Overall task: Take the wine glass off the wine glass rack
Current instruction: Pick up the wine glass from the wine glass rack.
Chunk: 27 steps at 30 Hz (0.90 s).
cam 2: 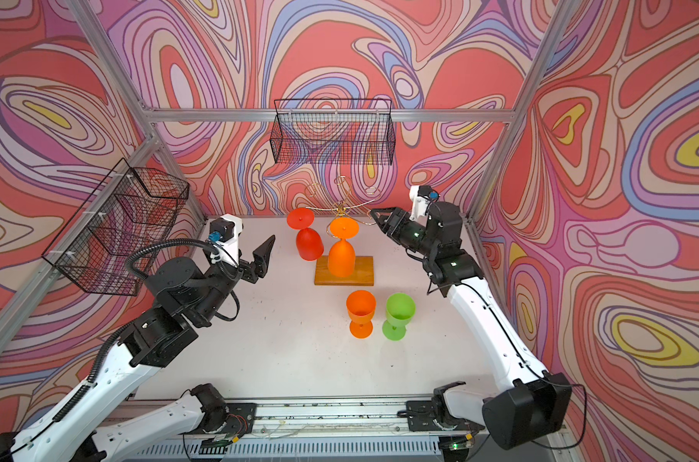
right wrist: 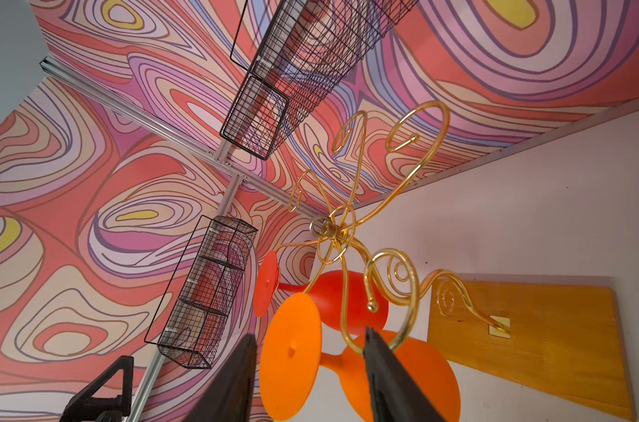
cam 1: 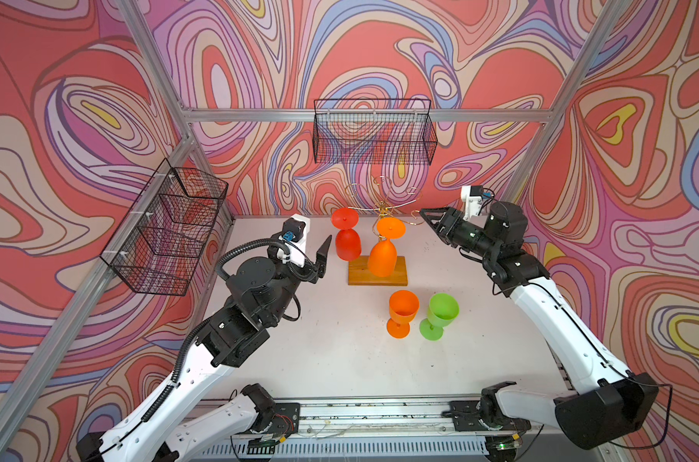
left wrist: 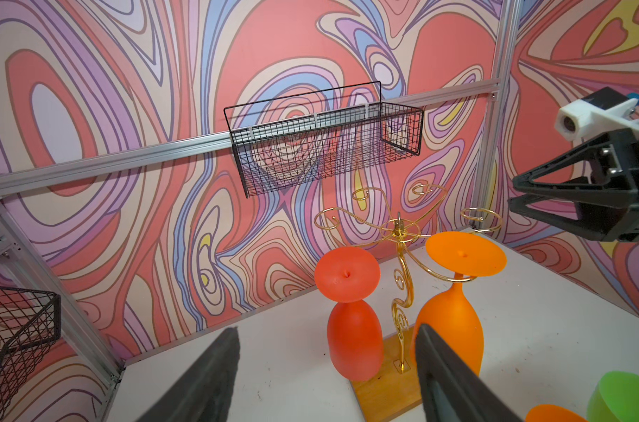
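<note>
Okay, two glasses hang upside down on the wine glass rack (cam 1: 358, 276): a red wine glass (cam 1: 348, 244) on my left arm's side and an orange wine glass (cam 1: 382, 258) in front of the stem. My left gripper (cam 2: 266, 252) is just beside the red one, jaws wide, holding nothing. My right gripper (left wrist: 514, 193) sits near the gold curls on the other side, jaws partly apart, holding nothing too. I think the orange glass is next. I would slide the right jaws around its fat bowl and squeeze softly. Then I would lift a little so the foot comes free, and pull it out the curl's open side. I must not bump the red glass or tip the rack.
</note>
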Each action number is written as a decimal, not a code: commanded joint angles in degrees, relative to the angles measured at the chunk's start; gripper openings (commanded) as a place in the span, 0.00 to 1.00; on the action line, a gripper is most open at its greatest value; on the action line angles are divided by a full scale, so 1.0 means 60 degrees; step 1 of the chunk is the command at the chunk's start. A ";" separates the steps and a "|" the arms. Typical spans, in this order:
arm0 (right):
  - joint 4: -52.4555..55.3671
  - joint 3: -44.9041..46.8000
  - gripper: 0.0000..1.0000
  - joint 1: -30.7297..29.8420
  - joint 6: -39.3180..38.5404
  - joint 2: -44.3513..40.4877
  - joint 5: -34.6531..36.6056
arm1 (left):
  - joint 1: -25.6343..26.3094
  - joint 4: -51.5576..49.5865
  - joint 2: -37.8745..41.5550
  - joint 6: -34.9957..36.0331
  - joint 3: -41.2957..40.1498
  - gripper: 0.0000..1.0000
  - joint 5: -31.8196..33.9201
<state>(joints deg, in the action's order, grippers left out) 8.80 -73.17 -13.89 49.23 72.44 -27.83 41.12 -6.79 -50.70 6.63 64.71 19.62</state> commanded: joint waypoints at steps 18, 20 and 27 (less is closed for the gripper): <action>-0.0084 0.0135 0.48 -0.0439 0.0509 0.0415 -0.0699 | -0.0152 0.0293 -0.0434 0.0086 0.0114 0.75 -0.0208; -0.0100 0.0176 0.48 -0.0439 0.0525 0.0472 -0.0722 | -0.0160 0.0253 -0.0465 0.0095 0.0145 0.75 -0.0223; -0.0177 0.0170 0.46 -0.0468 0.0569 0.0595 -0.0823 | -0.0189 0.0252 -0.0445 0.0081 0.0114 0.75 -0.0193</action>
<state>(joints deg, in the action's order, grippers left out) 8.71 -72.82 -16.34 52.38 75.20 -31.99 40.40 -6.17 -53.49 6.85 64.71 18.68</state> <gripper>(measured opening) 0.466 0.753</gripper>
